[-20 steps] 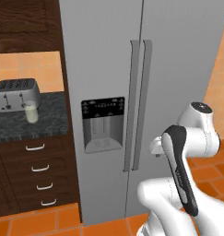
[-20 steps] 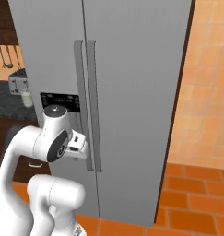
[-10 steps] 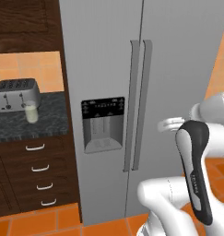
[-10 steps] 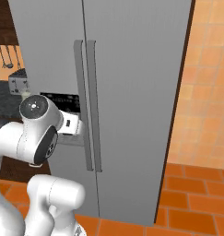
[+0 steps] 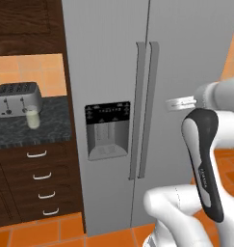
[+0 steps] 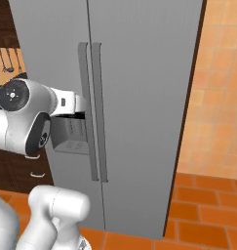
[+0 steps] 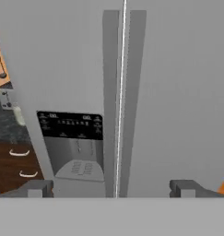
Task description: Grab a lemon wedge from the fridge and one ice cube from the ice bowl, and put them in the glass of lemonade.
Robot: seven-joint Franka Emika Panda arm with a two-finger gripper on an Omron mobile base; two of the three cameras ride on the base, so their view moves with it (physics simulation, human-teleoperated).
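Note:
The tall grey fridge [image 5: 186, 58] stands straight ahead with both doors shut. Its two long vertical handles [image 5: 143, 111] meet at the centre seam, and the black-panelled dispenser recess [image 5: 107, 130] is in the left door. In the hand view my gripper [image 7: 111, 188] is open, its fingertips [image 7: 39, 188] wide apart, a short way in front of the handles [image 7: 122, 92] and level with the dispenser [image 7: 74, 147]. The glass of lemonade [image 5: 32, 117] stands on the dark counter to the fridge's left. The lemon wedge, ice cube and ice bowl are out of view.
A silver toaster [image 5: 15, 99] sits just behind the glass on the counter [image 5: 51, 130]. Dark wooden drawers [image 5: 41, 178] with white pulls run below it. An orange tiled wall [image 6: 217, 97] flanks the fridge's right side, and the floor is orange tile [image 6: 207, 215].
The arm has swung up and drawn back. The hand has risen from below the dispenser to about its top, facing the fridge handles. The fridge and counter have not shifted.

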